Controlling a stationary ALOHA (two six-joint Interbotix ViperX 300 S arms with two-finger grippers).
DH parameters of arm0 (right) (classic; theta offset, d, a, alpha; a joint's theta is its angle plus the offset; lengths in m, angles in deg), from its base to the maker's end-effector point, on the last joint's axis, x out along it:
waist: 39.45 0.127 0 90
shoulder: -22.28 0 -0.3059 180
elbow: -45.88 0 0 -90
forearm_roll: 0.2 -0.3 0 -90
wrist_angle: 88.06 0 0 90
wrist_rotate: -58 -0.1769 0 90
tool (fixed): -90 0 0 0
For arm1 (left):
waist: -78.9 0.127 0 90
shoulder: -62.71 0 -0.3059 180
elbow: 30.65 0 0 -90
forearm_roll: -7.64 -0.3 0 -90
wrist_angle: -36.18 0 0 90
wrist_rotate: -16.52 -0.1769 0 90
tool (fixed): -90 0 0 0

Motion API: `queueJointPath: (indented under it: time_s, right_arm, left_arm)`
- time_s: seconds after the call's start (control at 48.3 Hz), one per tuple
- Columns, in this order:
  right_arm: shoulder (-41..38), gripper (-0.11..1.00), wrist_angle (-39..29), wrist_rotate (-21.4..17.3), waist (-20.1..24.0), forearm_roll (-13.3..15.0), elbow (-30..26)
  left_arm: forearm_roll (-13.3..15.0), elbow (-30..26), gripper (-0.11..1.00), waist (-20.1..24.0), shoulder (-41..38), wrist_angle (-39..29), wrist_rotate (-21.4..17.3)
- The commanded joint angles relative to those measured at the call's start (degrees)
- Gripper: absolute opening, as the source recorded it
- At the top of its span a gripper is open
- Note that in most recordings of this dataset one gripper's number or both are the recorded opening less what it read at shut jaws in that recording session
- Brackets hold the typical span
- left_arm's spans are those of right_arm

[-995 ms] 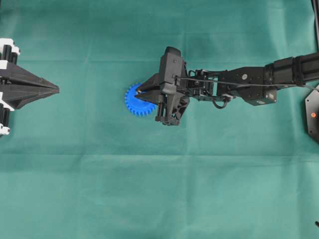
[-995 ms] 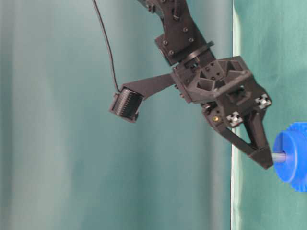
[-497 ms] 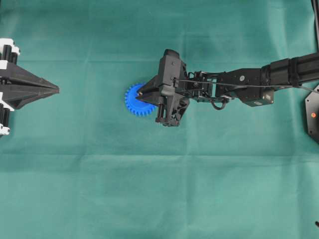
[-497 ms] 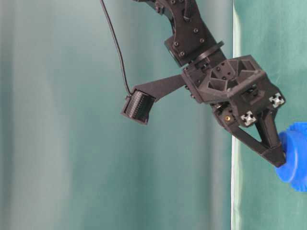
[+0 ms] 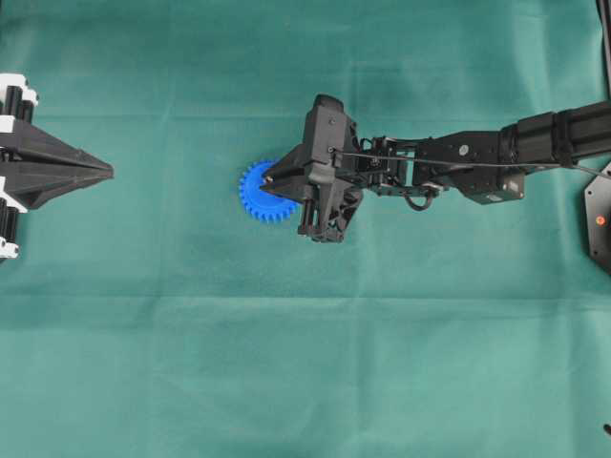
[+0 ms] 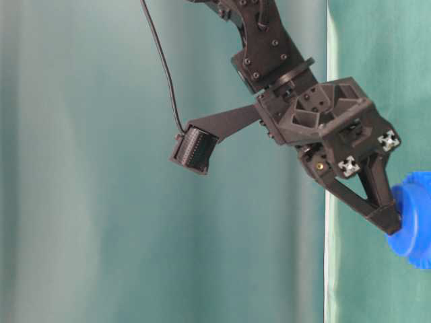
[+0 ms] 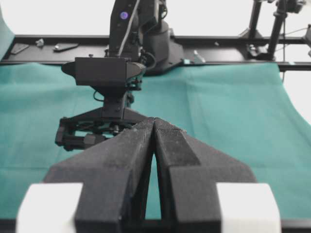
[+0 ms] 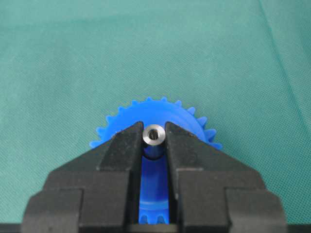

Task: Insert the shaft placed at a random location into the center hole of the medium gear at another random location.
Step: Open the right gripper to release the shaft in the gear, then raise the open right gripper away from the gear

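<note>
Inspection of the tabletop (image 5: 286, 372), which was covered in green cloth, found the medium gear (image 5: 260, 194) lying flat a little left of the scene's middle in the overhead view, its blue teeth showing past the black fingers above it. The right tool (image 5: 270, 181) reached in from the right and stood over the gear's hub, its tips pointing down at the hub. In the right wrist view the shaft (image 8: 154, 135) was pinched between the two fingertips (image 8: 124, 145), held upright with its silvery end face towards the camera, directly over the middle of the gear (image 8: 150, 114). The center hole itself was covered by the shaft and the fingers, so how deep the pin sat could not be told. From table level the fingertips (image 6: 385, 219) were touching the raised hub of the gear (image 6: 412, 219), and no length of the shaft showed between them. The left tool (image 5: 103, 172) was parked at the left edge of the overhead view, well apart from the gear, and its fingers (image 7: 170, 145) were pressed together with only a thin slit between them, holding nothing. The right arm appeared in the far part of the left wrist view.
</note>
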Motion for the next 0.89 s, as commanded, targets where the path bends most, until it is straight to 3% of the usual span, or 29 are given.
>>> queueJointPath:
  time_s: [0.0, 0.041, 0.207, 0.269, 0.87]
  right_arm:
    - [0.88, 0.16, 0.44, -1.05, 0.35, -0.26, -1.05]
    - [0.88, 0.23, 0.44, -1.05, 0.35, -0.26, -1.14]
    - [1.41, 0.69, -0.26, -1.14, 0.53, -0.26, -1.14]
    - [2.02, 0.78, -0.62, -1.14, 0.62, -0.26, -1.14]
    - [12.74, 0.77, -6.15, -0.70, 0.70, 0.00, -0.53]
  left_arm:
    - [-0.09, -0.88, 0.00, 0.09, -0.44, 0.18, 0.00]
    - [-0.09, -0.88, 0.00, 0.09, -0.44, 0.26, 0.00]
    - [-0.09, -0.88, 0.00, 0.00, -0.44, 0.18, 0.00]
    - [-0.09, -0.88, 0.00, 0.00, -0.44, 0.26, 0.00]
    - [-0.09, -0.88, 0.00, 0.00, -0.44, 0.26, 0.00]
